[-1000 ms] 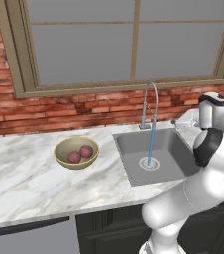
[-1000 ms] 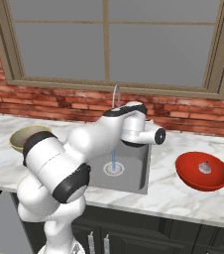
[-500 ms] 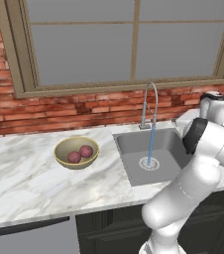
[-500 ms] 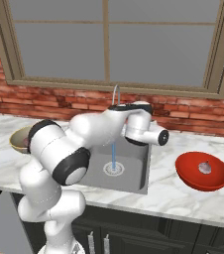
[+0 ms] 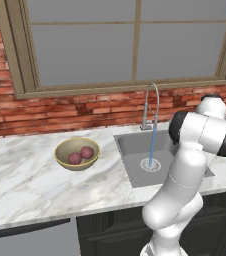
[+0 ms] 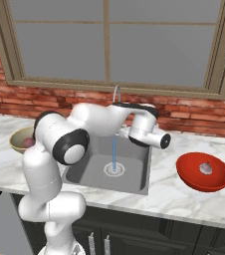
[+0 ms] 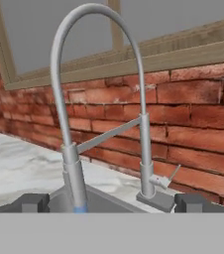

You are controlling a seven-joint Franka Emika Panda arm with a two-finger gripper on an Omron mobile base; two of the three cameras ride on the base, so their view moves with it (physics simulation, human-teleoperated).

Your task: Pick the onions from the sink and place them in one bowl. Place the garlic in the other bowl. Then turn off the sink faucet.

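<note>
The tap (image 7: 101, 99) stands at the back edge of the sink (image 5: 135, 145), its tall silver neck arching up and over toward the basin. Its small lever (image 7: 169, 176) sticks out to one side of the base, angled upward. Water (image 6: 114, 154) runs from the spout in a thin blue stream straight down onto the round drain (image 6: 114, 170).

The gripper (image 7: 111, 202) faces the tap from over the sink, level with the lower part of the neck. Its two dark fingertips (image 7: 33, 202) stand wide apart, with nothing between them. They frame the spout end on one side and the tap's base on the other, and they do not touch the tap.

The basin itself holds only the stream and the drain.

On the marble counter (image 5: 30, 175) to the left of the sink sits the yellowish-tan bowl (image 5: 77, 153). Two reddish-purple onions (image 5: 81, 155) lie in it side by side, touching or nearly so. On the counter to the right of the sink sits the red bowl (image 6: 204, 171), with the pale garlic (image 6: 205, 169) resting near its middle.

The white arm (image 6: 92, 122) reaches from the base across the front of the sink, and its wrist is bent back toward the brick wall (image 6: 45, 97). Behind the tap the wall runs along the counter, and a wide window (image 5: 130, 40) with a tan frame sits above it. Dark cabinets (image 6: 149, 234) close off the space below the counter.
</note>
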